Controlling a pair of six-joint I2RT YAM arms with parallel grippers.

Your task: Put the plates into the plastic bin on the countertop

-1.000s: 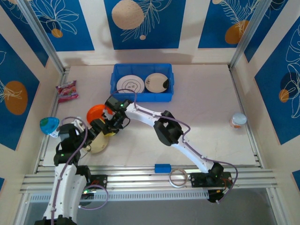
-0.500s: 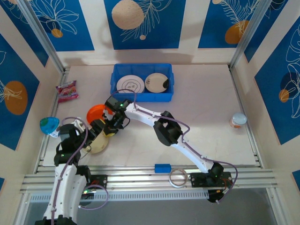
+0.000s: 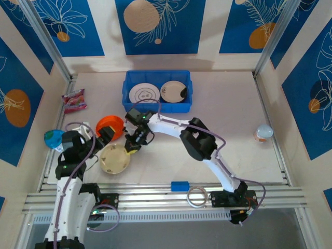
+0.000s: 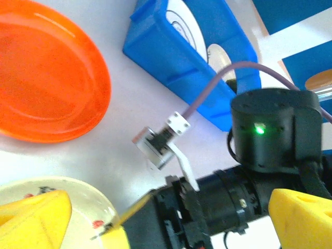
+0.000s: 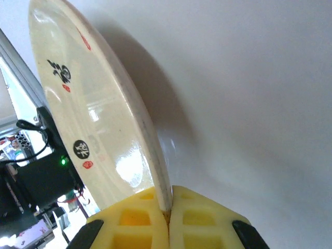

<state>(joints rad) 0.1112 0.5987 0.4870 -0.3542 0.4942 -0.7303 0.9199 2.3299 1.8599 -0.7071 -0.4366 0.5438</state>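
Right end effector [image 3: 131,148] on cream plate [image 3: 114,159]

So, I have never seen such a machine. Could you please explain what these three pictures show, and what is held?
These are two robot arms bolted to a countertop. One picture looks down from above; the other two come from cameras on the wrists. The right gripper is shut on the rim of a cream plate. The left gripper is open near an orange plate. The blue bin holds a white plate with a drawing and a pale plate.
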